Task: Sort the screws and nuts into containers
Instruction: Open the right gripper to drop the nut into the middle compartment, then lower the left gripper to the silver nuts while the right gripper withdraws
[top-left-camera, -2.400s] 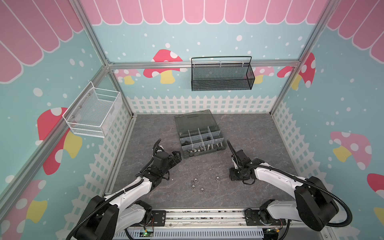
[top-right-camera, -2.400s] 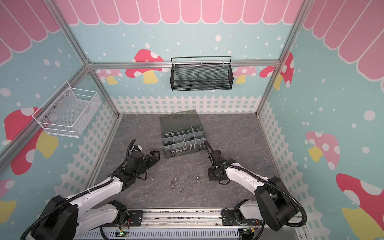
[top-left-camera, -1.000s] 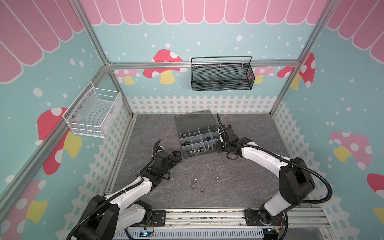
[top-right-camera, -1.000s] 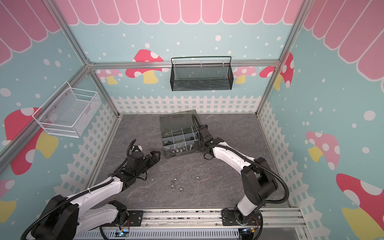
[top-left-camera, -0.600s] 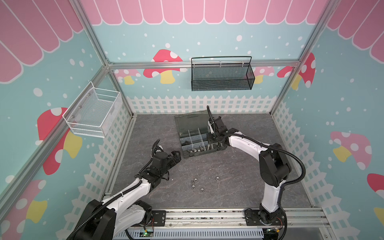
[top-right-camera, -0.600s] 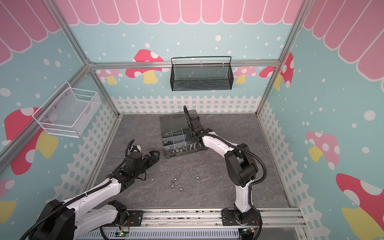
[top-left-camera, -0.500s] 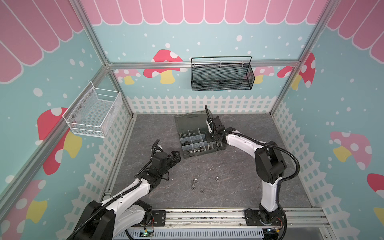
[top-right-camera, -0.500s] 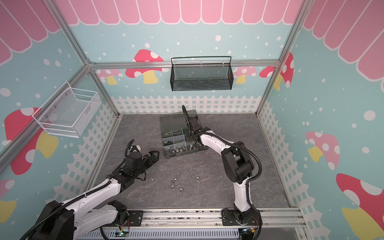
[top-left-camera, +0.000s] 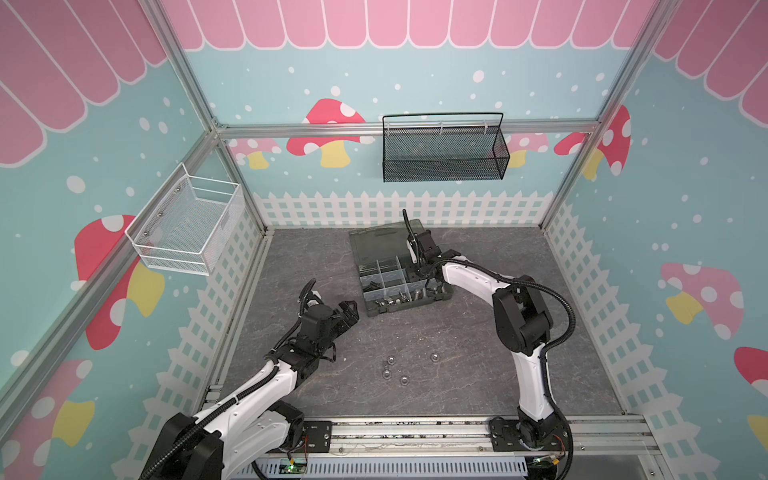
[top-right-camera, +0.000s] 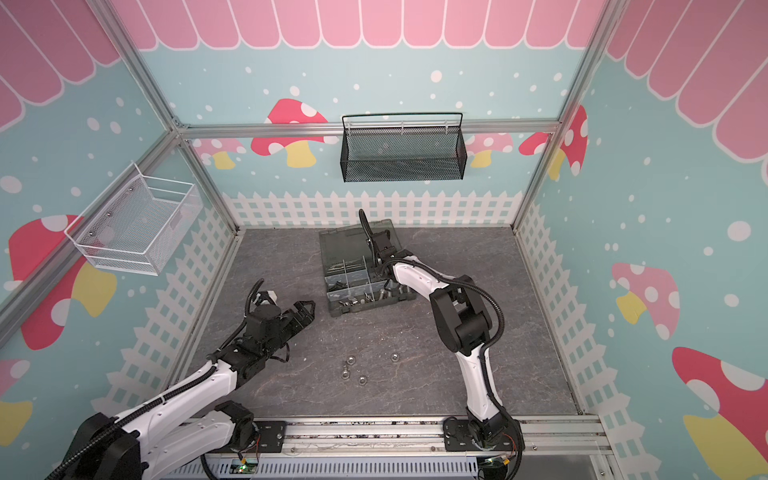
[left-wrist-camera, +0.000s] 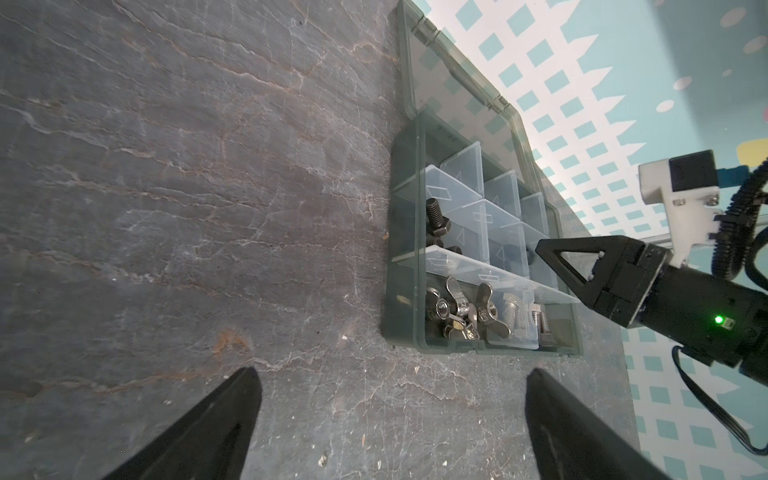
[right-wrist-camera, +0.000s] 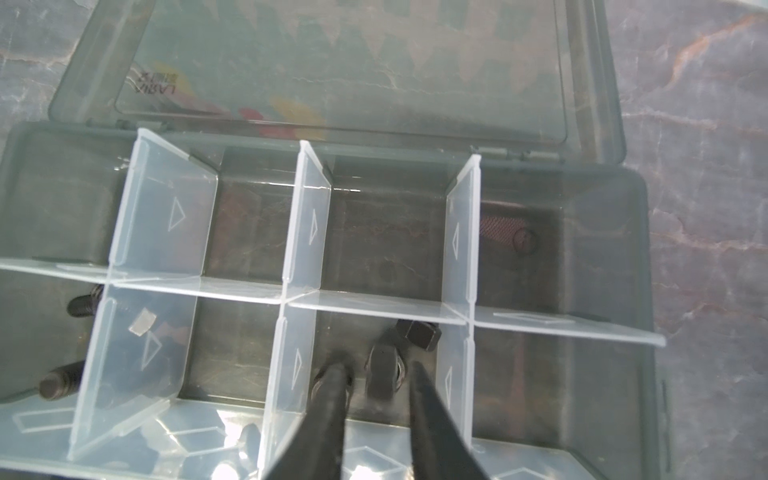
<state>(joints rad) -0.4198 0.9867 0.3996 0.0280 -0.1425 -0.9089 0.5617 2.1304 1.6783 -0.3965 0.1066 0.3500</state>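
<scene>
The organiser box (top-left-camera: 409, 306) lies open at the table's back middle, its lid (top-left-camera: 374, 241) flat behind it. My right gripper (right-wrist-camera: 376, 372) hangs open over a middle container, and a blurred black nut (right-wrist-camera: 382, 374) sits loose between its fingers (right-wrist-camera: 332, 399). Another black nut (right-wrist-camera: 422, 334) lies beside it. Black screws (right-wrist-camera: 83, 305) lie two containers away. In the left wrist view the front row holds wing nuts (left-wrist-camera: 457, 307) and silver screws (left-wrist-camera: 523, 320). Several silver nuts (top-left-camera: 390, 360) lie loose on the table. My left gripper (top-left-camera: 347, 311) stays open and empty left of the box.
A black mesh basket (top-left-camera: 442, 153) hangs on the back wall. A white wire basket (top-left-camera: 187, 228) is fixed to the left wall. White fence panels ring the grey slate table (top-left-camera: 478, 374), and the arms' rail (top-left-camera: 415, 432) runs along its front edge.
My right arm swung from the table's front up over the box, and its jaws are less open than before. The left arm stayed in place.
</scene>
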